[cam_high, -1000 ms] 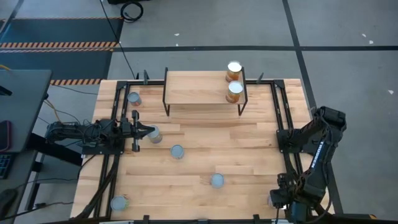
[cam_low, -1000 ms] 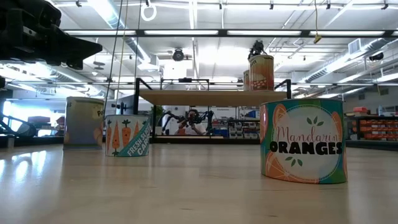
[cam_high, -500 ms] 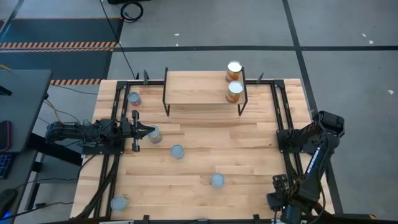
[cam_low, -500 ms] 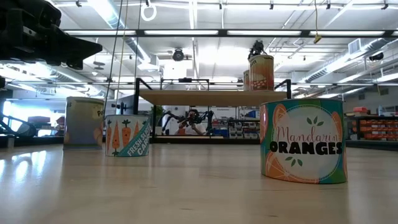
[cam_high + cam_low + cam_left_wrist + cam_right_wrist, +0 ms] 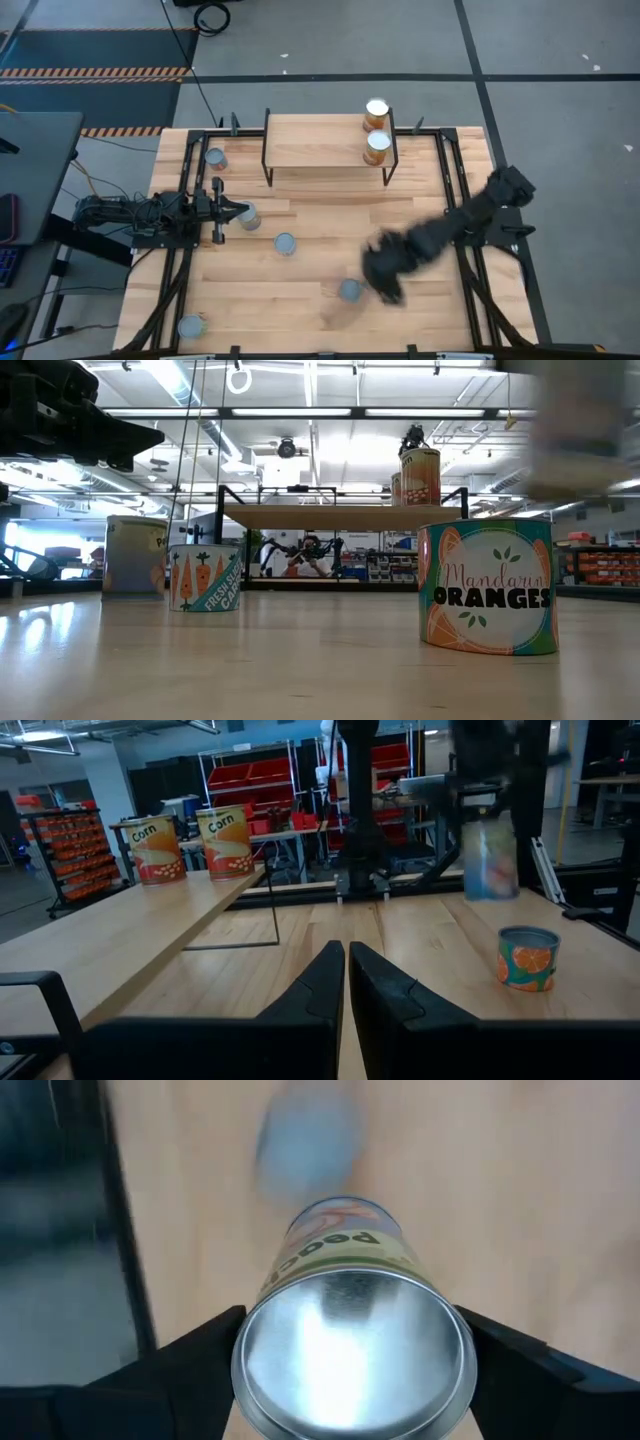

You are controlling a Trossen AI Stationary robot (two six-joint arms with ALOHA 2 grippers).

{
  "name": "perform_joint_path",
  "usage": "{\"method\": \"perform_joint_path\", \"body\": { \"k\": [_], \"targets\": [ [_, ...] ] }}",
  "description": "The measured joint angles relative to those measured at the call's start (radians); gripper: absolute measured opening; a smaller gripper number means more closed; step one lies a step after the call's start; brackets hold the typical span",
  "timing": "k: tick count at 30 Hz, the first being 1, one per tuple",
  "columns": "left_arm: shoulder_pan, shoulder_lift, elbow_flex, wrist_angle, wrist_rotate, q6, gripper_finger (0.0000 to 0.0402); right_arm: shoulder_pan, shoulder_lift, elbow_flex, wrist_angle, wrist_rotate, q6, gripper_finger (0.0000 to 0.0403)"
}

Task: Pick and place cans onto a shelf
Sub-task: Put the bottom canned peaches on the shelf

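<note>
My right gripper is over the table's middle, blurred, and shut on a peach-labelled can whose silver top faces the wrist camera. Below it an orange-labelled can stands on the table. The shelf stands at the far edge with two corn cans at its right end. More cans stand on the table. My left gripper is shut and empty, above the table beside a can. My right gripper pinches the can's side wall between its two fingers, which stand on opposite sides just under its top rim. The fingers come from above, pointing down. The can hangs upright, lifted clear of the table; it also shows in the left wrist view.
Black rails run along the table's left and right edges. In the low view the Mandarin Oranges can stands nearest, with a carrot can and another can to the left. Bare wood lies between the cans and the shelf.
My right gripper has swung fast from the table's near right corner toward the middle, carrying the can lifted clear of the table. It now shows blurred over the orange-labelled can. The left arm has kept still.
</note>
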Motion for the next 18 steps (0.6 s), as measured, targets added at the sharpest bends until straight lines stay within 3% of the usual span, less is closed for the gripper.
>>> {"method": "perform_joint_path", "body": {
  "k": [6, 12, 14, 18],
  "targets": [
    [0.0, 0.0, 0.0, 0.0, 0.0, 0.0, 0.0027, -0.336, 0.127, 0.378, -0.1, 0.108, -0.064, 0.0323],
    [0.0, 0.0, 0.0, 0.0, 0.0, 0.0, 0.0027, -0.522, 0.317, 0.761, -0.324, 0.128, -0.107, 0.0323],
    [0.0, 0.0, 0.0, 0.0, 0.0, 0.0, 0.0027, -0.572, 0.337, 0.788, -0.339, 0.136, -0.104, 0.0323],
    [0.0, -0.001, 0.0, 0.0, 0.0, 0.0, 0.0027, -0.664, 0.307, 0.689, -0.326, 0.11, -0.055, 0.0323]
  ]
}}
